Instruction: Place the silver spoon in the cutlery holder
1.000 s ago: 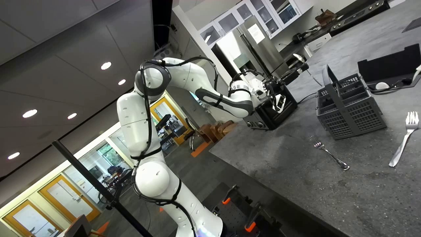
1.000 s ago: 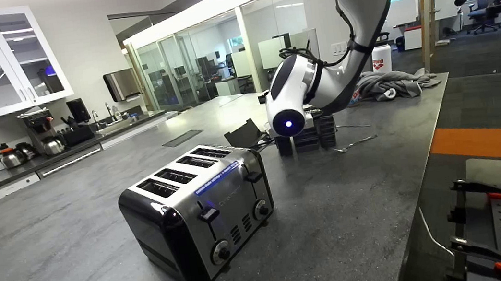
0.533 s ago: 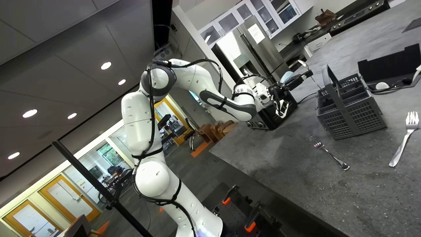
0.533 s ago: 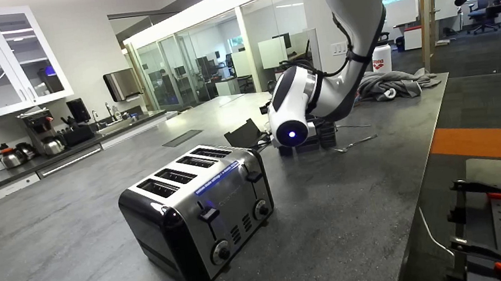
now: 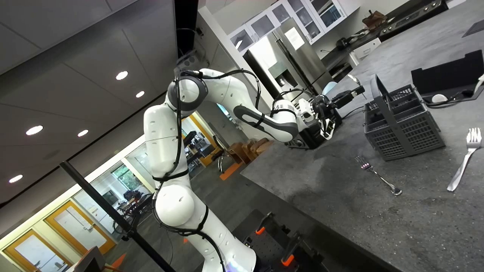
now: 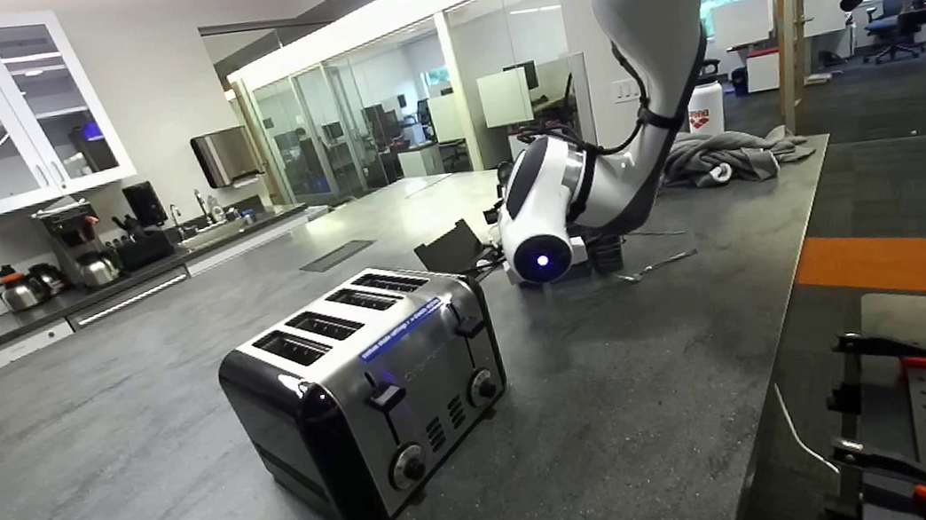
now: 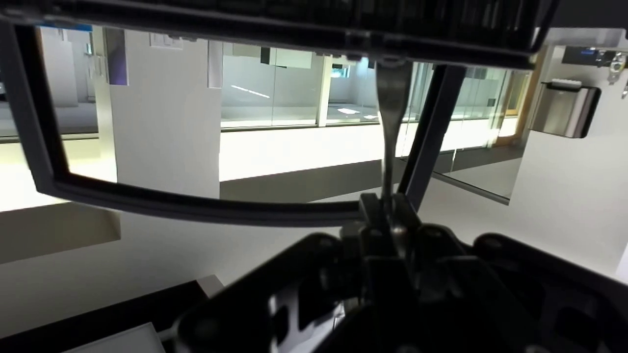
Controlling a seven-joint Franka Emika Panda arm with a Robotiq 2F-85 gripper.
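The grey cutlery holder stands upright on the counter in an exterior view, its handle raised. My gripper is just beside it, shut on the silver spoon. The spoon's bowl points up and its handle slants down toward the holder. In the wrist view the gripper grips the spoon, whose handle end meets the holder's dark rim. I cannot tell if the handle end is inside a compartment. In an exterior view the arm hides most of the holder, the gripper and the spoon.
A fork lies in front of the holder and another fork lies to its right. A black open case lies behind it. A toaster stands on the counter. A grey cloth lies at the counter's edge.
My gripper has moved right and slightly down with the spoon, closer to the holder, in an exterior view. The holder and forks have not moved.
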